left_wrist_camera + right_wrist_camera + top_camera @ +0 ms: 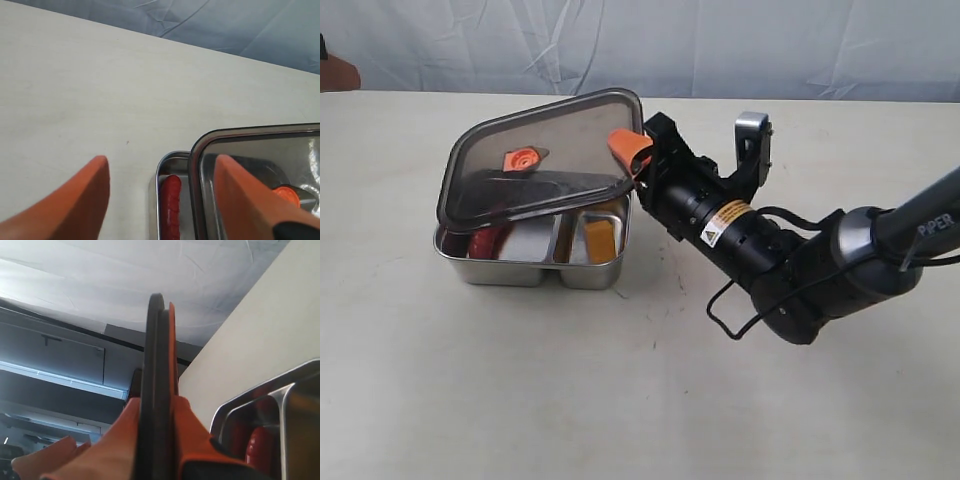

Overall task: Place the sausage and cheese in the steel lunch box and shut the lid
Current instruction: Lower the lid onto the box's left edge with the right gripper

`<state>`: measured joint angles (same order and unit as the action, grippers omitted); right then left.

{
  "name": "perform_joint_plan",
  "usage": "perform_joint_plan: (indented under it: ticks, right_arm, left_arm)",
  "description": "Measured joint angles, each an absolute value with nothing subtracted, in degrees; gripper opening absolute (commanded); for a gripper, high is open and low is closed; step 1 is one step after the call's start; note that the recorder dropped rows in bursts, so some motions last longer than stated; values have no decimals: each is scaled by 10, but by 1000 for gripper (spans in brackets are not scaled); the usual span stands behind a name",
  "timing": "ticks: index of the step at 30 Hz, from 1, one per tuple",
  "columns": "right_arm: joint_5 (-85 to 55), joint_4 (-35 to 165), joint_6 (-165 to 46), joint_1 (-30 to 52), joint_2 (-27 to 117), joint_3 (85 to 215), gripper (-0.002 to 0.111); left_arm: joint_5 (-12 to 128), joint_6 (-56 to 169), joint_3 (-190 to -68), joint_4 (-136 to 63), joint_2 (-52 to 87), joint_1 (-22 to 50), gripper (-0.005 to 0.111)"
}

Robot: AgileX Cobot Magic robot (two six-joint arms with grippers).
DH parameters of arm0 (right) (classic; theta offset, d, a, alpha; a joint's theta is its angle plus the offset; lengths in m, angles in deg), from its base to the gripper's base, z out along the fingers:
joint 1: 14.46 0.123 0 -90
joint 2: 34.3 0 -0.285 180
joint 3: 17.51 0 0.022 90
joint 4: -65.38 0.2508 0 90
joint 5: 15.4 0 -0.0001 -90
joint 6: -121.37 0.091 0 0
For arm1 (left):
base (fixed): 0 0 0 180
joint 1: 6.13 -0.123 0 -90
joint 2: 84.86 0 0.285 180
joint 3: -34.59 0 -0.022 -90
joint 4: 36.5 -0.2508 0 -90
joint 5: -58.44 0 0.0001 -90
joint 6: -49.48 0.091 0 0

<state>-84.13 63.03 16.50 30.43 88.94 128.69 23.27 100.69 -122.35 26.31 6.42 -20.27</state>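
**Holding the lid tilted over the filled lunch box**

Nearest the front edge, the pale tabletop (620, 400) is seen bare. Farther back, left of the middle and closer to the far edge than to the near one, the steel lunch box (535, 275) is set flat. The sausage (488, 240) is laid in the larger compartment on the left, and the cheese (600, 238) is stood in the smaller compartment on the right.

The lid (540, 150) is held over the box, slanted and askew. Its left end is low near the box's left rim and its right end is lifted clear. The orange-red valve (523, 158) is seen at its centre. The lid's right edge is clamped by the right pincer (632, 160), whose orange fingers (192, 435) are pressed against either face of the rim.

The left pincer (161, 159) is shown most clearly in its own wrist view. Its fingers are spread wide with nothing gripped between them, and a corner of the box and of the lid is seen beyond them.

Along the far edge, a wrinkled pale cloth backdrop (720, 40) is hung.
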Motion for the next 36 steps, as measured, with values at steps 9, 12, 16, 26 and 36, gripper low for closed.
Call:
perform_joint_plan:
  ticks: [9, 12, 16, 26, 36]
  right_arm:
    - [-844, 720, 166, 355, 930, 1286, -1]
    - [-843, 741, 165, 364, 932, 1286, -1]
    - [-844, 759, 153, 368, 932, 1286, -1]
    - [-840, 753, 149, 370, 932, 1286, -1]
    - [-794, 731, 180, 370, 932, 1286, -1]
  left_arm:
    - [233, 1007, -1224, 264, 64, -203, 59]
    - [233, 1007, -1224, 264, 64, -203, 59]
    - [234, 1007, -1224, 263, 64, -203, 59]
    - [235, 1007, -1224, 263, 64, -203, 59]
    - [237, 1007, -1224, 263, 64, -203, 59]
